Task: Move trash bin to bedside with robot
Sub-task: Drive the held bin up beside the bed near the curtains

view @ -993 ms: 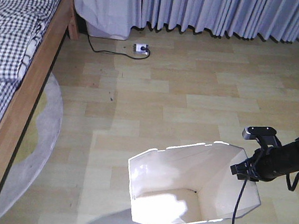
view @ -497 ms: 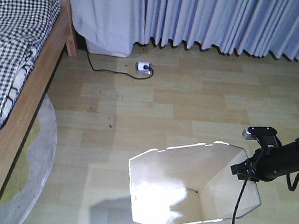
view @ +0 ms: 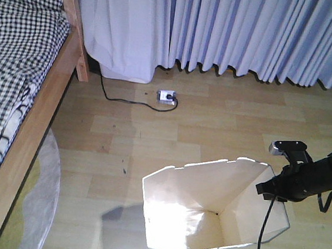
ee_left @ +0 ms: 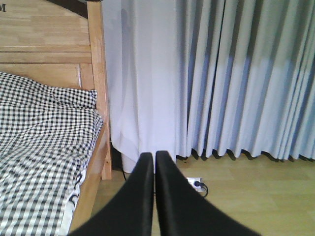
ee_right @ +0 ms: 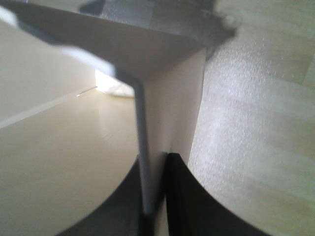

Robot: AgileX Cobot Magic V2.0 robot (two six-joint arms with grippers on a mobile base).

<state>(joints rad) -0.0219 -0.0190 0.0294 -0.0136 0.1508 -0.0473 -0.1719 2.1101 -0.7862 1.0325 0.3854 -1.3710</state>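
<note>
The white trash bin (view: 205,210) is held above the wooden floor at the bottom centre of the front view, its faceted rim facing up. My right gripper (view: 268,189) is shut on the bin's right rim wall. In the right wrist view the two black jaws pinch that thin wall (ee_right: 147,147), one inside and one outside. The bed (view: 16,86) with gingham bedding and a light wooden frame lies along the left side. My left gripper (ee_left: 155,162) is shut and empty, pointing toward the bed's far corner (ee_left: 96,98) and the curtains.
Pale blue curtains (view: 251,32) hang along the far wall. A white power strip (view: 166,96) with a black cord lies on the floor below them. A round grey and yellow rug (view: 36,194) lies beside the bed frame.
The whole view has advanced toward the curtains: bed, power strip and curtains sit lower and nearer in the front view. The bin and my right gripper keep the same place in the frame.
</note>
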